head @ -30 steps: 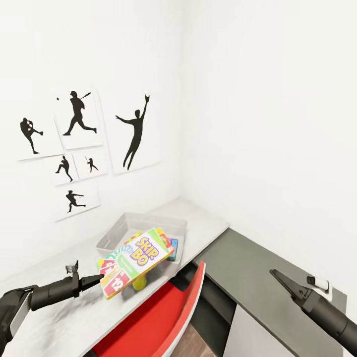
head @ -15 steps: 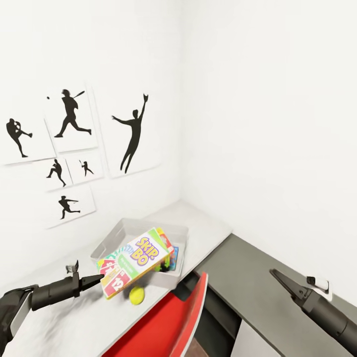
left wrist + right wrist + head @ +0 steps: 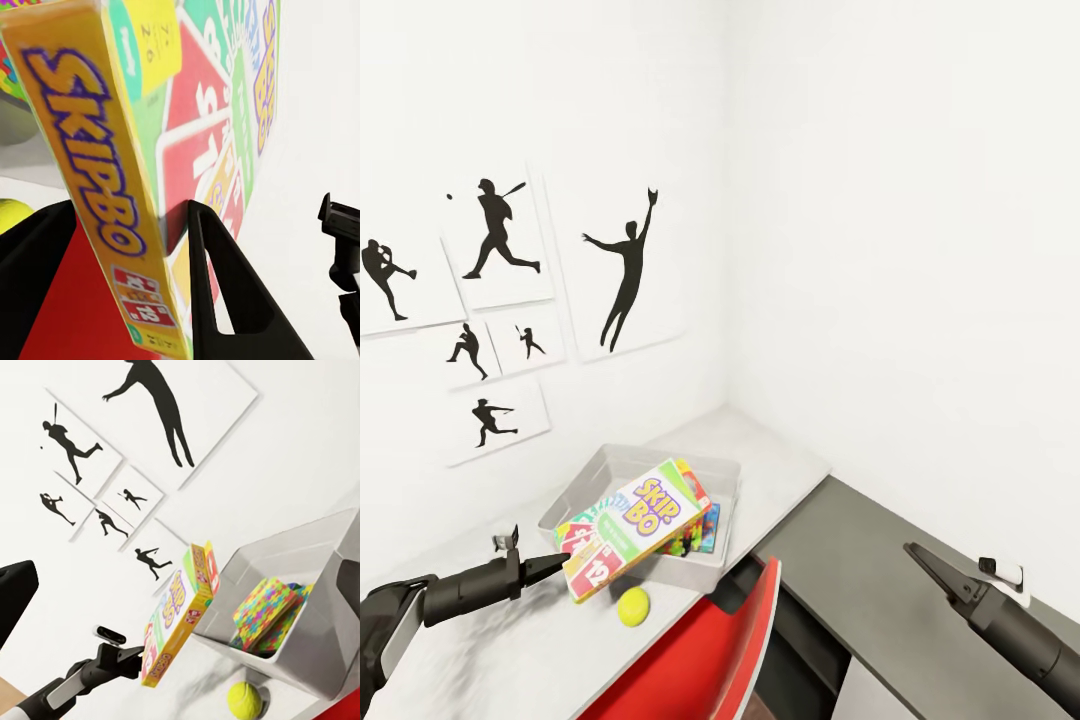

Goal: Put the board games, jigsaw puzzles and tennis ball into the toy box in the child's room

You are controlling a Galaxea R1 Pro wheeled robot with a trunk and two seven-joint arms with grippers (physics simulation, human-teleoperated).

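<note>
Your left end effector [image 3: 565,563] grips the Skip-Bo box [image 3: 633,527] over the toy box [image 3: 705,471]; your right end effector [image 3: 916,555] looks open, empty. The view has panned, revealing the tennis ball [image 3: 633,605] still on the bench [image 3: 790,460].

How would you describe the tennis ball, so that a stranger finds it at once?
Look at the white table in the corner under the baseball pictures. In front of the grey toy box, near the red chair, lies the tennis ball. It is the one small, round, yellow-green thing there; its neighbours are flat printed boxes.
</note>
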